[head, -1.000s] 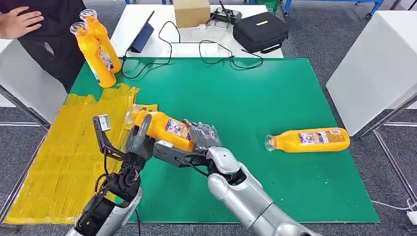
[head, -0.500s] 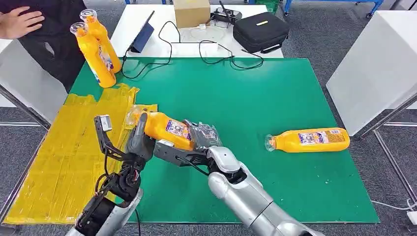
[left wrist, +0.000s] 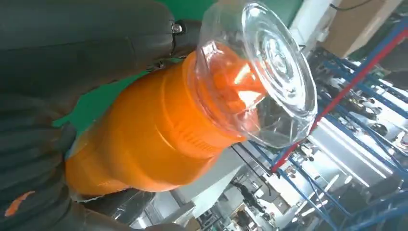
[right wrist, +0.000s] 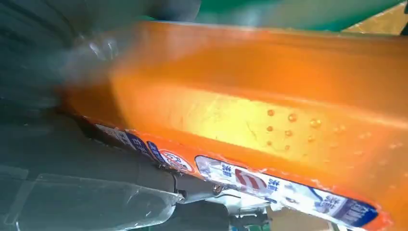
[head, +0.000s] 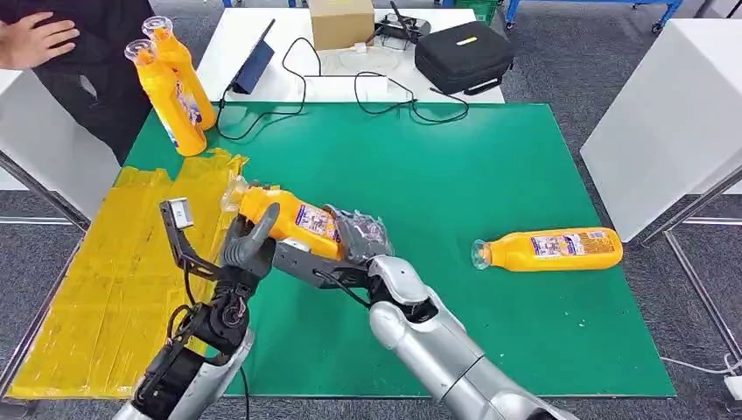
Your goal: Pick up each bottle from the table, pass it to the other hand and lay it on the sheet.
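Observation:
An orange bottle with a clear cap hangs tilted over the green mat, close to the edge of the yellow sheet. My right hand grips its labelled lower end. My left hand is open around the body near the neck, thumb laid over it. A second orange bottle lies on its side on the mat at the right. Two more bottles stand at the mat's far left corner.
A person's hand rests at the far left behind the standing bottles. Beyond the mat lie a black case, a cardboard box and cables. A white table stands to the right.
Both hands have lifted the bottle slightly up and toward the sheet. My left thumb still lies over the bottle's body.

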You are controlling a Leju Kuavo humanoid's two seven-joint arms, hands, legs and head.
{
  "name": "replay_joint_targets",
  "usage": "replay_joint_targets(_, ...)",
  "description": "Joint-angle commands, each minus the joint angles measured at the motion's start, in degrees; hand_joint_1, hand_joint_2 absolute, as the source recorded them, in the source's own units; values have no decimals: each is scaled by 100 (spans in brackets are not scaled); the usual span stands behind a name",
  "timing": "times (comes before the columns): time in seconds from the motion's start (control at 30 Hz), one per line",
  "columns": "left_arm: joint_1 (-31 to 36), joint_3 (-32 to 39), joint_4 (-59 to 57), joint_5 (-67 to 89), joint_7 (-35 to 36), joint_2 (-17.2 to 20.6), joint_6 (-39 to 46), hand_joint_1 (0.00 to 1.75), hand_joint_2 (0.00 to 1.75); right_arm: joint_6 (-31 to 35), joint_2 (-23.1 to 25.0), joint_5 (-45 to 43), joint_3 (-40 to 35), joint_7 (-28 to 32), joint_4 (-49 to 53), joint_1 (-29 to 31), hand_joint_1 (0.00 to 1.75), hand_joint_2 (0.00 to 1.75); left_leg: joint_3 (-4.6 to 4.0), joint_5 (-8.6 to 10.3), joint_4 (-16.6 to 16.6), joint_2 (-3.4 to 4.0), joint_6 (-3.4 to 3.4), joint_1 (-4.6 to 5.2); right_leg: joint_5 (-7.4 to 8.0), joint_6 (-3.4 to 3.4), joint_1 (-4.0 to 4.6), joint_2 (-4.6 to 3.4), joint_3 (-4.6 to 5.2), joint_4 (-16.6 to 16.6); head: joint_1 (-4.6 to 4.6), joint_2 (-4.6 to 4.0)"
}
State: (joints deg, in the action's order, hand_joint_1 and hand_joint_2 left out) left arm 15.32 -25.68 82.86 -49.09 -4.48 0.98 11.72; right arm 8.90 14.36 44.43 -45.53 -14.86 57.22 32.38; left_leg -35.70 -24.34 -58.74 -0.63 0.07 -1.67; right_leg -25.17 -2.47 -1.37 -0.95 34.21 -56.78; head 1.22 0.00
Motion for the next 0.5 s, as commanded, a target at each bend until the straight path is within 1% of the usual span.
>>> replay_joint_targets(0.03, 144, -484, -226, 36, 69, -48, -69, 0, 175, 202, 212, -176, 29, 225, -165, 443, 175, 175, 9, -5, -3, 8, 8, 5, -5, 11, -1, 4, -6, -5, 0, 0)
replay_joint_targets(0.17, 146, -519, -237, 32, 74, -61, -69, 0, 175, 393, 198, -212, 69, 359, -80, 404, 175, 175, 7, -3, -1, 4, 6, 5, -4, 9, -2, 5, -5, -3, 0, 0)
replay_joint_targets(0.23, 166, -553, -254, 28, 73, -66, -72, 0, 175, 446, 183, -228, 82, 378, 10, 373, 175, 175, 27, -10, 0, 9, 12, 7, -11, 18, 0, 8, -24, -3, 0, 0)
replay_joint_targets(0.3, 180, -554, -255, 26, 80, -74, -68, 0, 175, 438, 199, -227, 76, 378, 17, 384, 175, 175, 8, -3, 0, 7, 7, 6, -4, 8, -2, 2, -5, -3, -2, 0)
replay_joint_targets(0.4, 180, -554, -255, 26, 80, -74, -68, 0, 175, 438, 199, -227, 76, 378, 17, 384, 175, 175, 24, -10, 0, 12, 11, 8, -10, 17, -2, 4, -20, -5, -2, 0)
replay_joint_targets(0.5, 191, -563, -267, 31, 69, -62, -73, 0, 175, 483, 184, -233, 105, 372, 45, 358, 175, 175, 4, -1, 0, 7, 5, 4, -2, 7, -1, 1, -2, -2, -2, 0)
